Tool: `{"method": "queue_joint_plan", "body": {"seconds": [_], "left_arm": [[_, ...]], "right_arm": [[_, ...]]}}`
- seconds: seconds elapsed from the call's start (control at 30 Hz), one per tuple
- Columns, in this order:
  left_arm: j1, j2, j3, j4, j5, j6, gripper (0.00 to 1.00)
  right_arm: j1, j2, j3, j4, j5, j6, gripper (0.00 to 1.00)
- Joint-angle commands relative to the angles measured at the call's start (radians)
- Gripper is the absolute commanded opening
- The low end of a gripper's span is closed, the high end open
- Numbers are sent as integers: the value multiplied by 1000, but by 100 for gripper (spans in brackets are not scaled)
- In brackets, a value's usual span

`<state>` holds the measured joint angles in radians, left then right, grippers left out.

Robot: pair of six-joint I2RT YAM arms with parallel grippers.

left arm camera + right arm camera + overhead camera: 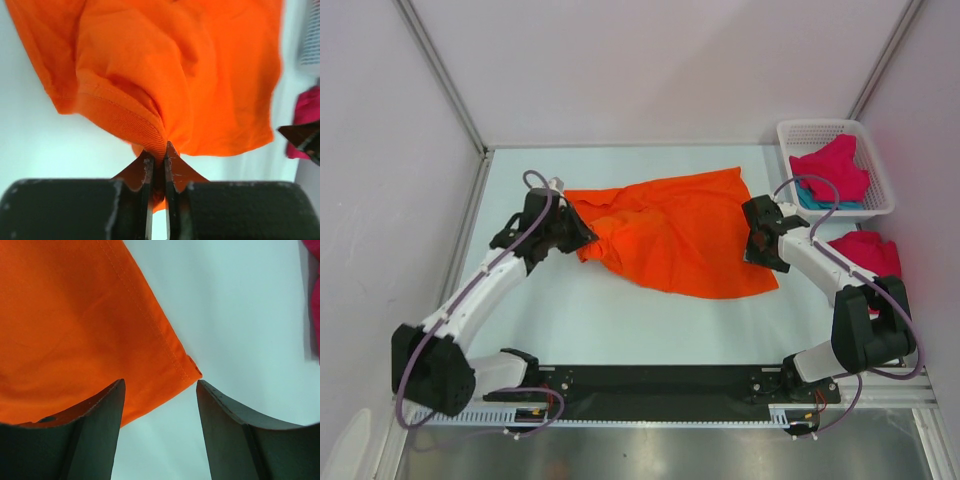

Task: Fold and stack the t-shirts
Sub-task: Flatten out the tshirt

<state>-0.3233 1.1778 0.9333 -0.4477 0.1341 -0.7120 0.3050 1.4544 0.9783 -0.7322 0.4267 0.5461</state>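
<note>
A bright orange t-shirt (670, 235) lies spread and rumpled across the middle of the table. My left gripper (582, 238) is at its left edge, shut on a bunched fold beside a stitched hem (130, 120); cloth (175, 65) is pinched between the fingertips (159, 150). My right gripper (752, 242) hovers open at the shirt's right side. The hemmed corner (192, 367) sits just ahead of its fingers (160, 385), with nothing between them. One magenta t-shirt (832, 168) lies on a teal one (812, 200) in the basket. Another magenta t-shirt (868, 252) lies on the table at right.
A white mesh basket (790, 135) stands at the back right corner. White walls close in the table on the left, back and right. The black rail carrying both arm bases (660, 380) runs along the near edge.
</note>
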Motion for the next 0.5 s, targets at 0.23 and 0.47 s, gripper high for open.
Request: {"method": "queue_joint_plan", "body": {"seconds": [0.23, 0.47], "left_arm": [[59, 595, 430, 17, 131, 66, 14], [110, 759, 611, -29, 119, 65, 19]], "right_arm": [[32, -72, 16, -50, 9, 15, 64], [45, -80, 31, -75, 14, 9, 64]]}}
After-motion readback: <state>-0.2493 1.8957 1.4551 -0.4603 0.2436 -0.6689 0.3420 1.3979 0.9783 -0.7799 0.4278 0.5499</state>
